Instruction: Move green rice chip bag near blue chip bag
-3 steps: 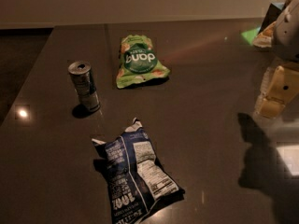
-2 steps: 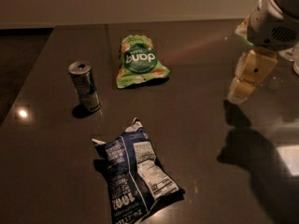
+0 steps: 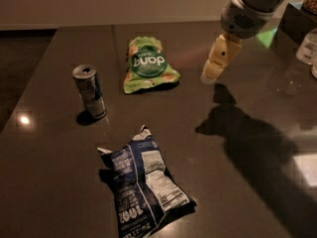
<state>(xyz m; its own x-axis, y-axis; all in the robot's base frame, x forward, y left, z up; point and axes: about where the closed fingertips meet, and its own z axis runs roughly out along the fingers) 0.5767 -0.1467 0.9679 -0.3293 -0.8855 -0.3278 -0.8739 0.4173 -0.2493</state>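
The green rice chip bag [image 3: 147,65] lies flat on the dark table [image 3: 237,182] at the back middle, its round dark green logo facing up. The blue chip bag [image 3: 144,182] lies crumpled at the front middle, its white label panel up. My gripper [image 3: 216,64] hangs from the arm at the upper right, above the table and to the right of the green bag, apart from it. It holds nothing that I can see.
A slim silver drink can [image 3: 90,91] stands upright left of the green bag. Clear bottles [image 3: 308,47] and a dark box stand at the far right edge. The arm's shadow falls across the right half of the table.
The arm has swung in from the right edge toward the left, bringing the gripper closer to the green bag. The bags and the can have not moved.
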